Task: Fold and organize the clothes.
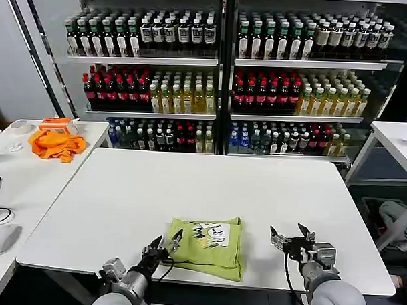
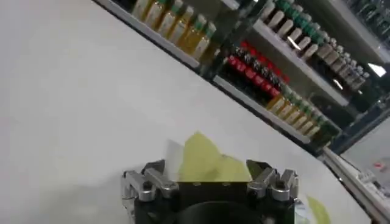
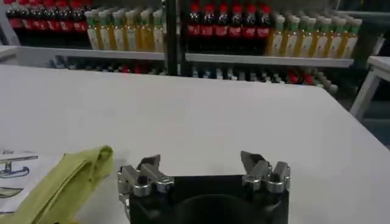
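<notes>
Bright, even overhead light washed the white table (image 1: 209, 186); the left wrist view was blurred throughout.

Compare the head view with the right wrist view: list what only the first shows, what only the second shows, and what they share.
Head view alone: the left claw open at the folded T-shirt's left edge, an orange cloth on the side table, and the shirt's whole outline.
Right wrist view alone: a close look at the T-shirt's layered folded edge.
Shared: the open right claw holding nothing beside the shirt, the white table, and the bottle shelves.
</notes>
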`<state>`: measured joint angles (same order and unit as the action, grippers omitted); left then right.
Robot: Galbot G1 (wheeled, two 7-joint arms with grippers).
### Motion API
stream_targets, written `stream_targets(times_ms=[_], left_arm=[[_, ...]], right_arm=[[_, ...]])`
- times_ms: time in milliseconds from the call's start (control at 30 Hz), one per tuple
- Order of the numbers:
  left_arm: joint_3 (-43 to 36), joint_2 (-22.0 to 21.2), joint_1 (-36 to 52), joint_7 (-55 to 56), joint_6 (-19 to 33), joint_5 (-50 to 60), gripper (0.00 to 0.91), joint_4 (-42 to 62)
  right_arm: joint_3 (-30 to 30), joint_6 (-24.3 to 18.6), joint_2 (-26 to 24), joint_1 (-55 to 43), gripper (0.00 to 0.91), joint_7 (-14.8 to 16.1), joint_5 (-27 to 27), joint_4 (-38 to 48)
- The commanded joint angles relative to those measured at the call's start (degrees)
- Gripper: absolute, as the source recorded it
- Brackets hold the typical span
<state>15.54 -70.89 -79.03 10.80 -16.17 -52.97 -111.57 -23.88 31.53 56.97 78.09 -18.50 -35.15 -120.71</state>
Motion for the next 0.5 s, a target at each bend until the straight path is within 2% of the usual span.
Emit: stream_targets(times_ms=[33, 133, 167, 200, 233, 267, 333, 500], left_arm=[[-4.01, -0.02, 3.55, -2.36, -2.15, 1.53, 0.907, 3.01], [-4.64, 0.16, 5.20, -3.06, -2.61, 0.62, 0.907, 4.24], [-4.73, 0.33, 5.72, -3.36, -2.56, -0.01, 0.786, 4.68], [-4.71, 0.54, 6.08, -3.52, -2.54, -0.63, 0.615, 4.95], [-4.66, 0.65, 6.19, -3.61, -2.55, -1.19, 0.262, 5.07], [-4.56, 0.95, 6.57, -4.01, -2.55, -2.35, 0.071, 5.27], [-4.24, 1.28, 6.79, -4.42, -2.64, -3.96, 0.010, 5.56], [-3.45, 1.99, 6.58, -6.46, -3.64, -8.43, 0.010, 5.42]], right_arm=[[-0.35, 0.04, 0.48, 1.08, 0.907, -0.05, 0.26, -0.64], [-0.48, 0.06, 0.78, 1.28, 0.907, -0.07, 0.39, -0.97], [-0.58, 0.08, 0.83, 1.42, 0.907, -0.07, 0.43, -1.07], [-0.68, 0.07, 0.85, 1.54, 0.907, -0.08, 0.44, -1.11], [-0.75, 0.08, 0.83, 1.63, 0.907, -0.07, 0.46, -1.15], [-0.91, 0.06, 0.82, 1.81, 0.907, -0.06, 0.47, -1.19], [-1.15, 0.04, 0.81, 2.04, 0.907, -0.03, 0.48, -1.23], [-1.29, 0.04, 0.93, 2.33, 0.907, -0.07, 0.50, -1.43]])
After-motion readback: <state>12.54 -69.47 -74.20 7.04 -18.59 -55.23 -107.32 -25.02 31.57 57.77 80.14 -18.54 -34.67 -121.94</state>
